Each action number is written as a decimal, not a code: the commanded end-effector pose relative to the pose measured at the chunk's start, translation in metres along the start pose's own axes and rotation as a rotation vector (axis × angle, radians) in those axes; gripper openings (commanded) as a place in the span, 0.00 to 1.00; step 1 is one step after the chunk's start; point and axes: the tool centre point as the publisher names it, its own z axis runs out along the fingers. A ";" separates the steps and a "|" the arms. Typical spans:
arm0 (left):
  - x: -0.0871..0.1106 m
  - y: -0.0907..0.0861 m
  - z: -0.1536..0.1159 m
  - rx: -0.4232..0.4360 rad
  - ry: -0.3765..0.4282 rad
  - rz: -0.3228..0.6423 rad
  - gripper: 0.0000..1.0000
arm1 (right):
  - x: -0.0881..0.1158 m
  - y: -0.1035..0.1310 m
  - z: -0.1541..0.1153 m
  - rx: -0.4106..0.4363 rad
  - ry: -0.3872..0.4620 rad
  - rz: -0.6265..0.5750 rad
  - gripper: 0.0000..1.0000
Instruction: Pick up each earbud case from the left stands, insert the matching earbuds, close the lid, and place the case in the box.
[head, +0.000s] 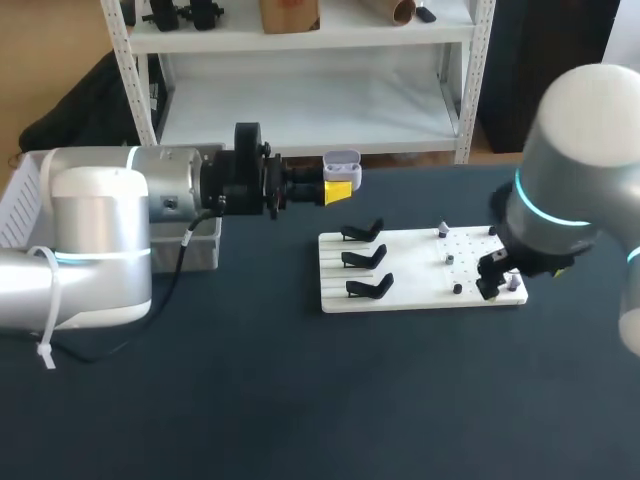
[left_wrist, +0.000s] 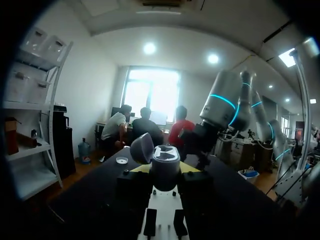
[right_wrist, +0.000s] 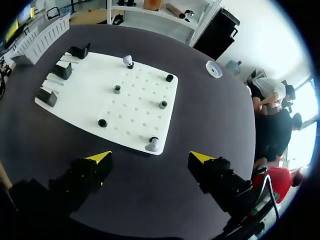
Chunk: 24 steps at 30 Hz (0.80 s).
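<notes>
My left gripper (head: 340, 190) is held level above the table behind the white board (head: 420, 290), shut on a grey earbud case (head: 342, 162) with its lid up. In the left wrist view the case (left_wrist: 165, 162) sits between the yellow tips and its lid (left_wrist: 142, 147) leans to one side. The three black stands (head: 364, 258) at the board's left are bare. My right gripper (right_wrist: 151, 157) is open and empty above the board's right end, over one earbud (right_wrist: 152, 145) on its peg. A second earbud (right_wrist: 128, 60) stands at the board's far edge.
Several empty black pegs (right_wrist: 117, 89) dot the board's right half. A white slatted basket (head: 20, 205) stands at the far left of the table, behind my left arm. A small round white disc (right_wrist: 214, 69) lies on the dark tabletop beyond the board.
</notes>
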 end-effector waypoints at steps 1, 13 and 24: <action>0.000 0.001 0.000 0.001 -0.002 0.001 0.00 | -0.002 0.005 -0.001 0.137 0.037 0.026 0.94; 0.000 0.001 0.000 0.001 -0.002 0.001 0.00 | 0.003 0.004 -0.001 0.162 0.093 0.056 0.50; 0.000 0.001 0.000 0.001 -0.002 0.001 0.00 | 0.002 0.008 0.015 0.153 0.120 0.062 0.50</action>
